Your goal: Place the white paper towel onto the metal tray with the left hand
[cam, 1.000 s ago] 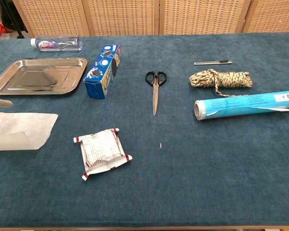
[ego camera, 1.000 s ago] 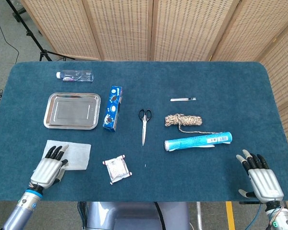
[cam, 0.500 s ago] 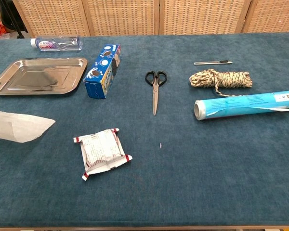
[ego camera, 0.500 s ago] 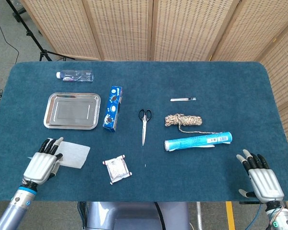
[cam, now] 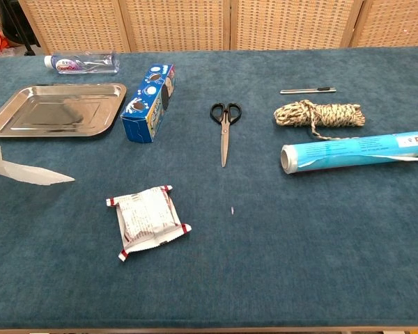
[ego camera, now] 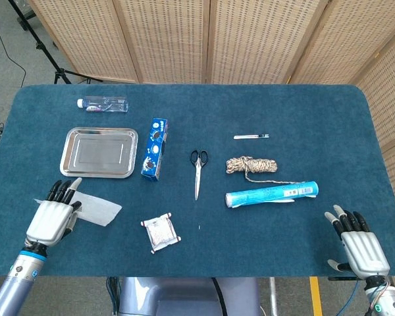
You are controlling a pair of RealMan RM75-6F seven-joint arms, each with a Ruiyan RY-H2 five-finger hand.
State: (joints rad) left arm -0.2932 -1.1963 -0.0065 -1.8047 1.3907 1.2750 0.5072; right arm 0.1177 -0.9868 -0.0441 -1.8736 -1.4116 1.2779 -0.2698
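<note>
The paper towel [ego camera: 95, 209] is held by the left hand [ego camera: 51, 217], fingers closed on it, and it is seen lifted off the blue table [ego camera: 204, 257] in the chest view, its free corner pointing right. It is kept just in front of the metal tray [ego camera: 99, 153], near its front edge but not over it. The right hand [ego camera: 357, 245] hovers over the table's front right corner, fingers spread, with nothing held.

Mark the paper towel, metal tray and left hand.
paper towel [ego camera: 99, 210], head view, its free flat part.
metal tray [ego camera: 99, 172], head view, its near rim.
left hand [ego camera: 50, 217], head view, its back.
</note>
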